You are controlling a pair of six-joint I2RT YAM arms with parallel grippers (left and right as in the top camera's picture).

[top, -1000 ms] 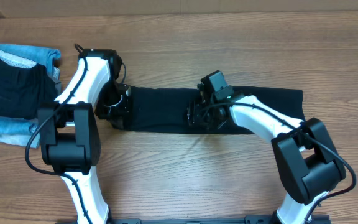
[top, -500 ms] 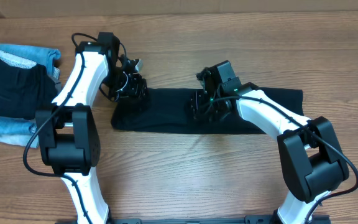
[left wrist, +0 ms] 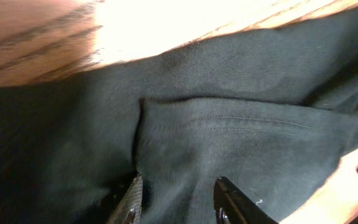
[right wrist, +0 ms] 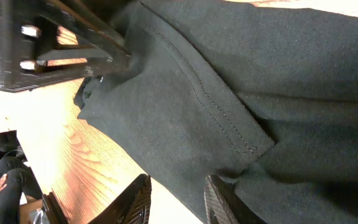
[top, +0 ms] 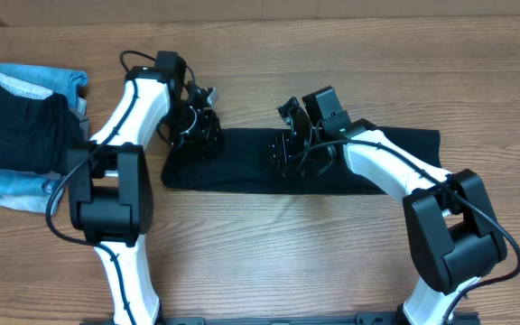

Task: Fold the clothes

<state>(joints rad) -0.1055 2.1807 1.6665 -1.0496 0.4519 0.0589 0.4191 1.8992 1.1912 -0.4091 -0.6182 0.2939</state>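
On the wooden worktop (top: 269, 244) a black garment (top: 377, 167) lies stretched across the middle, the left hand (left wrist: 179, 202) open above its left part, the right hand (right wrist: 178, 199) partly open above its middle, and a clothes pile (top: 16, 126) sits far left.

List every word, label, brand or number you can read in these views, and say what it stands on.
No readable text appears in any view.
black garment: plain fabric and stitched seams only, no tag or print visible.
folded clothes: no legible label.
table: bare wood grain, no markings.
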